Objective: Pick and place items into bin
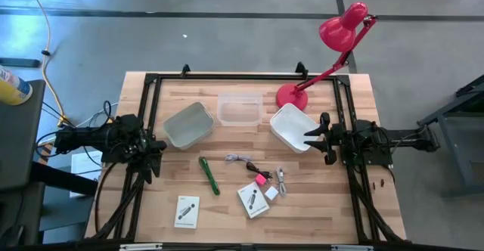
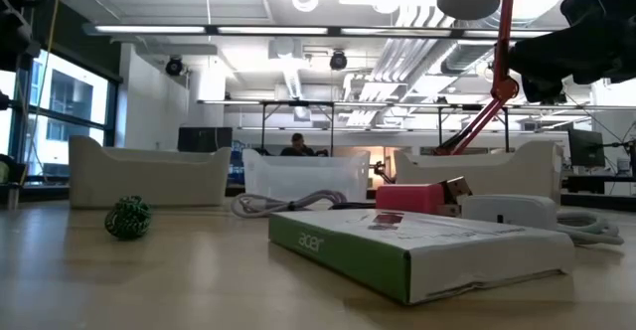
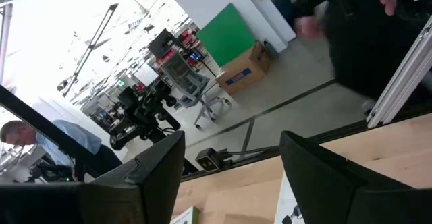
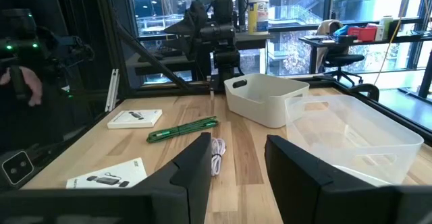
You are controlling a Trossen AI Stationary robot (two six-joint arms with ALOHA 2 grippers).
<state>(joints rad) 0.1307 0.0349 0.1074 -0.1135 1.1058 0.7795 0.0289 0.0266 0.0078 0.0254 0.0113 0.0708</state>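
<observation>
Currently both arms wait at surface [image 1: 302, 213] edges, left gripper [image 1: 157, 154] fingers apart w/ nothing held, right gripper [image 1: 316, 139] fingers half apart, empty; green bundled cord untouched.

Your left arm sits parked at the table's left edge, stretched in from the left side, with the left gripper [image 1: 153, 154] pointing inward and its two fingers [image 3: 158, 177] spread wide, nothing between them. Your right arm mirrors it at the right edge, reaching in from the right. The right gripper [image 1: 316, 139] faces left, fingers [image 4: 192, 166] parted about halfway, also empty.
</observation>
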